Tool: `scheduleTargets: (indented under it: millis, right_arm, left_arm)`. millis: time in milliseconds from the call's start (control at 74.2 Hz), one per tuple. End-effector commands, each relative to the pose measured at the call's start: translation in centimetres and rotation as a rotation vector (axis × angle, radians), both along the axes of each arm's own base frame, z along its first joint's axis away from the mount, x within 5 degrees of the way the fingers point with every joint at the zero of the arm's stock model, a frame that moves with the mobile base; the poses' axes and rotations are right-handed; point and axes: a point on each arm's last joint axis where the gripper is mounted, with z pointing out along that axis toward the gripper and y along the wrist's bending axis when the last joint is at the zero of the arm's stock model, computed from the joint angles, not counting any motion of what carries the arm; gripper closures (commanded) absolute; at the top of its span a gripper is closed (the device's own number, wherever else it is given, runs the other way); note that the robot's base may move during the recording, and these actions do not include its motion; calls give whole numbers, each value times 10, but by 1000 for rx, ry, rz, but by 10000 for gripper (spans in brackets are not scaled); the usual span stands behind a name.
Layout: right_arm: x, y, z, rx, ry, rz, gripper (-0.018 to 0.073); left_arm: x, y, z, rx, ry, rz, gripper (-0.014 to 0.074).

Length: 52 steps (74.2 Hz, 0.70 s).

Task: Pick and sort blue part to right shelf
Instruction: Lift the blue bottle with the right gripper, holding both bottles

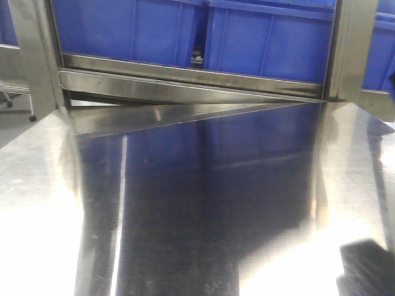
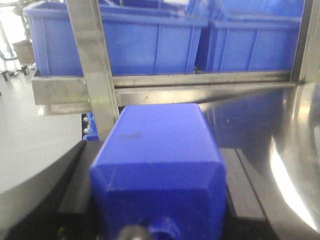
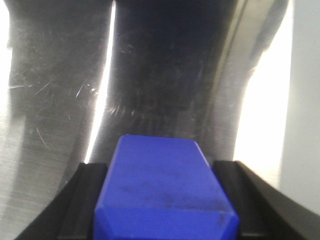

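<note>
A blue part (image 2: 157, 145), a blocky piece with bevelled edges, fills the left wrist view, and my left gripper (image 2: 157, 205) is shut on it, black fingers (image 2: 75, 200) tight on both sides. Just ahead is the right shelf (image 2: 200, 85), with its steel front rail and large blue crates (image 2: 125, 45). In the right wrist view a second blue part (image 3: 162, 185) sits between black fingers (image 3: 240, 195), my right gripper (image 3: 162, 222) shut on it above the steel table (image 3: 165, 75). The front view shows the right shelf (image 1: 185, 77) at the table's far edge.
A steel upright post (image 2: 95, 65) of the shelf stands directly ahead of the left gripper. The shiny steel table (image 1: 197, 203) runs up to the shelf rail. A dark blurred shape (image 1: 365, 268) sits in the front view's bottom right corner. Floor shows to the left (image 2: 30, 145).
</note>
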Motion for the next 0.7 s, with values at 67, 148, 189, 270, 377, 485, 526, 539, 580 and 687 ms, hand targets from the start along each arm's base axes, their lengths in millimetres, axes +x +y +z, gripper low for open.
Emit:
scheduleTargets:
  millis: [67,148,189,270,377,485,526,539,580,687]
  right_arm:
    - [-28,-12,40,22,-269,33,270]
    - [-47,-19,53,47,-357,33,270]
    - [-59,-23,59,57,-399,32,270]
    - [-82,-32,67,65,-469,33,270]
    - [-112,-43,71,65,-529,29,270]
    - [-137,-53,71,50,-570,30,270]
    - [-146,-57,70,44,-586,32,270]
    - [-149,-58,69,38,-593,35,270]
    - [-157,-61,68,30,-608,37,270]
    - [-173,-68,65,33,-640,32,270]
  left_arm:
    - [-7,2,14,-18,-113,-25,260]
    - [-7,2,14,-18,-113,-25,260]
    - [-7,2,13,-17,-111,-25,260]
    - [-7,2,13,-17,-111,-25,260]
    - [-7,2,13,-17,-111,-25,261]
    - [-7,2,13,-17,-111,-25,261]
    - [-7,2,13,-17,-111,-25,261]
    - [-7,2,13,-17,-111,-25,261]
    - [-7,2,13,-17,-111,-25,261]
    - [-7,2,13,-17,-111,-25,261]
